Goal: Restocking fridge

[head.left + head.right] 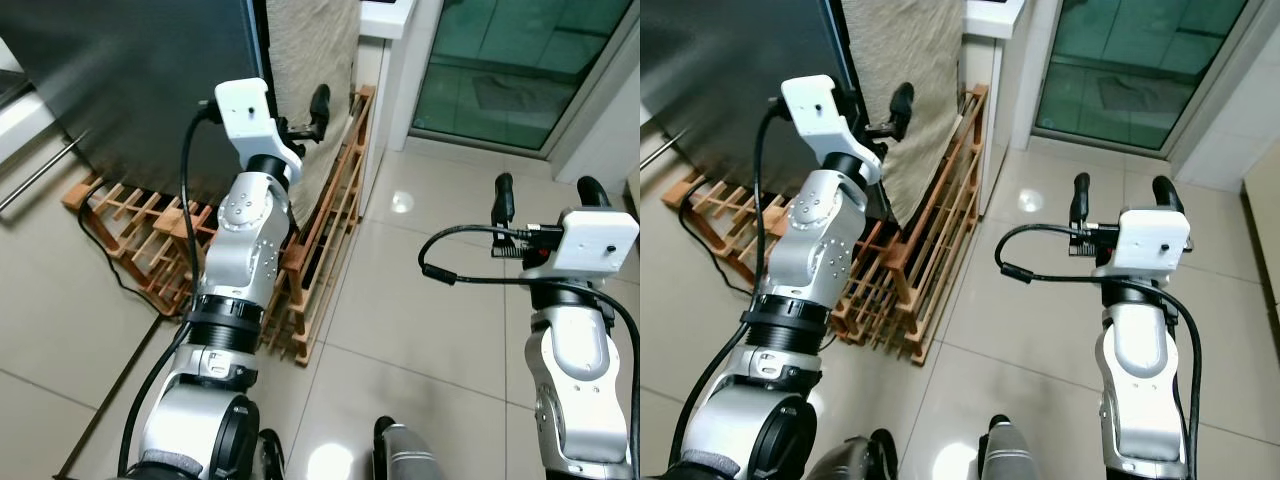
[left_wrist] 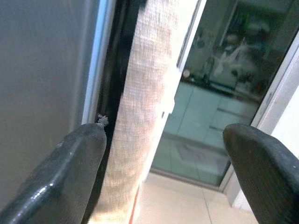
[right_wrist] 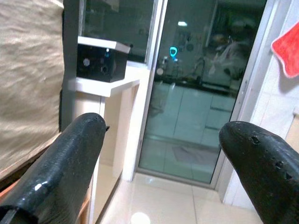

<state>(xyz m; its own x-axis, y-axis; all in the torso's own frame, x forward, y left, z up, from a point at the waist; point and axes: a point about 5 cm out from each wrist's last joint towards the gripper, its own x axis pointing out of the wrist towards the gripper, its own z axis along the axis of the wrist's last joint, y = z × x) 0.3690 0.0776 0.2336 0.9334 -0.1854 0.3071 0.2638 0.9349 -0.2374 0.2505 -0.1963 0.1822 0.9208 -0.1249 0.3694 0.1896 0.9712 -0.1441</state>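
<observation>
Left eye view puts your left gripper [image 1: 305, 118] raised high, right at the edge of the fridge [image 1: 130, 90], whose dark grey door stands beside it on the outer side. Your left wrist view shows both fingers [image 2: 70, 172] spread wide with nothing between them but air; one finger sits just beside the fridge door's edge, and straight ahead of the gap hangs a beige cloth [image 2: 145, 93] down the fridge's side. A dark slit runs between the door edge and that cloth, so you have very little room on that side.

Below the left gripper, a wooden slatted rack stands upright under the fridge on the tiled floor [image 1: 430, 330], with a black cable trailing past it.

Your right gripper [image 1: 1122, 195] is held out over bare floor, well apart from the fridge, its fingers [image 3: 65, 168] also wide open and empty. Ahead of it stands a glass sliding door [image 3: 201, 93], with a white counter [image 3: 105, 86] carrying a small black box [image 3: 100, 60] nearer the fridge side. A red cloth [image 3: 286, 51] hangs at the wall on the gripper's outer side.
</observation>
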